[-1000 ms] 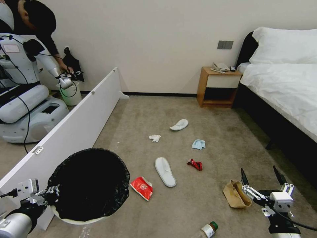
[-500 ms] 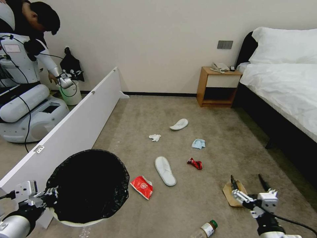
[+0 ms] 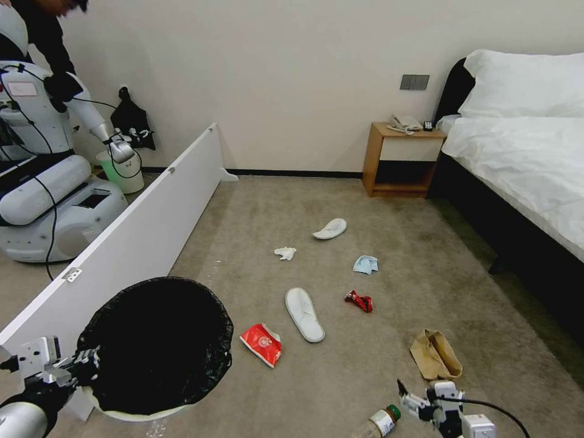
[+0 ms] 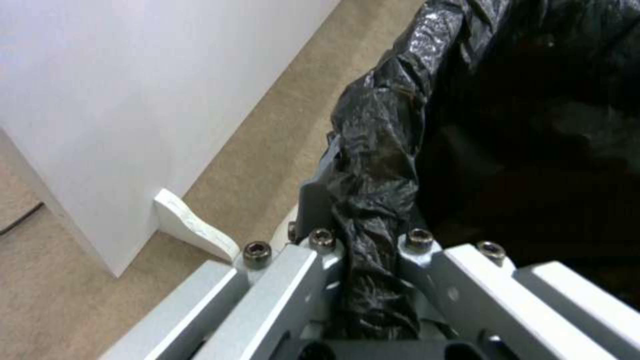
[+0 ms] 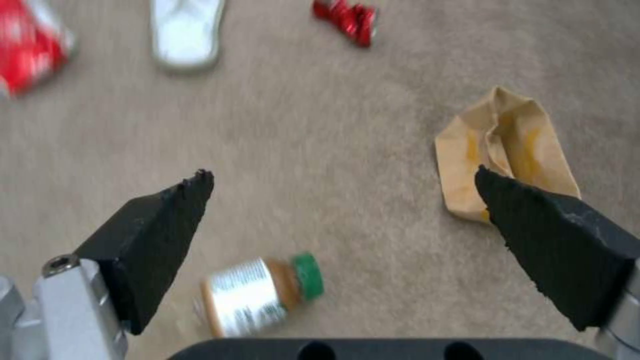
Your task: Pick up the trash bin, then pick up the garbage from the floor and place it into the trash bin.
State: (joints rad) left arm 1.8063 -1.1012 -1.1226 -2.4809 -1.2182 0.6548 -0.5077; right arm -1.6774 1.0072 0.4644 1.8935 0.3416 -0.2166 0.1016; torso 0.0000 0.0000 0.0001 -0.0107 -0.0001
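Trash bin, lower left of frame, rim pinched in my left gripper; liner may slip. My right gripper spread wide above bottle, bottom centre: round, could roll off. Paper bag just beside.

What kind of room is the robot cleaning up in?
Most likely a hotel bedroom. There is a bed with white pillows, a small wooden bedside table with a telephone on it, and carpet on the floor.
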